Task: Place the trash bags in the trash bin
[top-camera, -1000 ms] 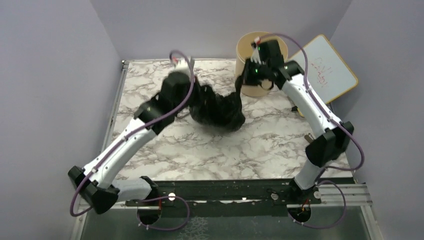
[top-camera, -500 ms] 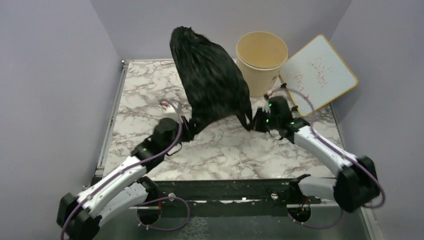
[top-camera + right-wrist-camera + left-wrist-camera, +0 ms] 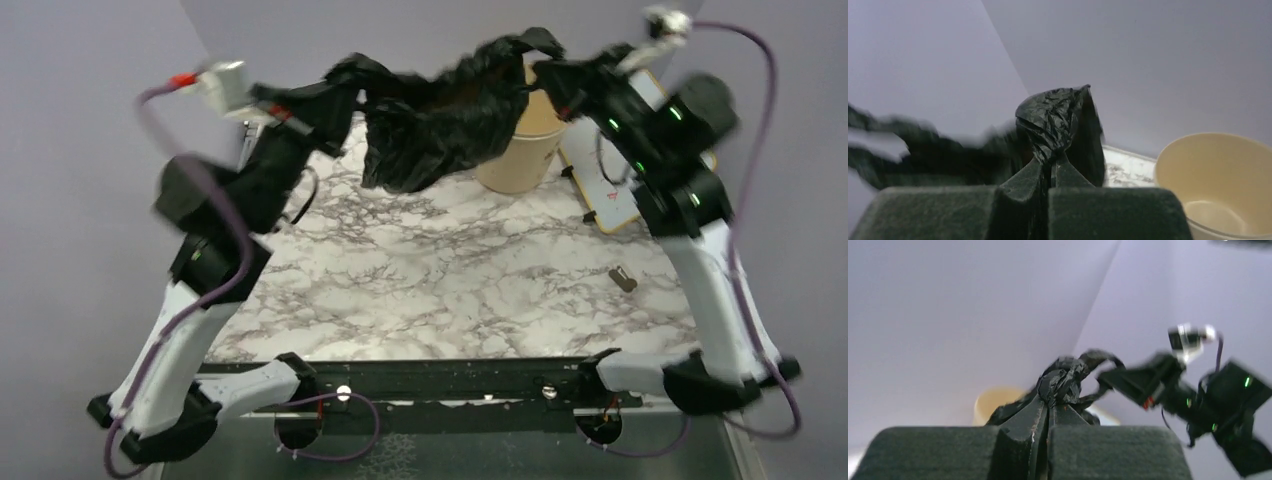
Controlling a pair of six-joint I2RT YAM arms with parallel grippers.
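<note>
Status: the bag [image 3: 440, 125] is off the table [image 3: 450, 290] and in the air, not yet in the bin [image 3: 512, 165].

Left gripper [image 3: 340, 92]: clenched on a bunched edge of the bag. The left wrist view shows the jaws pressed together with crumpled black plastic sticking up from between them.

Right gripper [image 3: 568, 82]: likewise clenched on the opposite edge. Its own wrist view shows a wad of plastic pinched at the jaw tips.

Position: both arms are raised high at the far side of the table. The bag is stretched between them like a hammock, and its slack middle sags. The right end hangs above or just in front of the bin's rim. The bulk of the bag hangs to the left of the bin, over the marble top. The overhead view is motion-blurred, so whether the plastic touches the rim cannot be told.

Bin: upright at the far edge beside the board [image 3: 606, 196]. In the right wrist view its inside appears bare.

Assessment: pickup and lift are done. What remains is to carry the bag fully over the mouth, lower or stuff it in, and let go. Roughly halfway.
</note>
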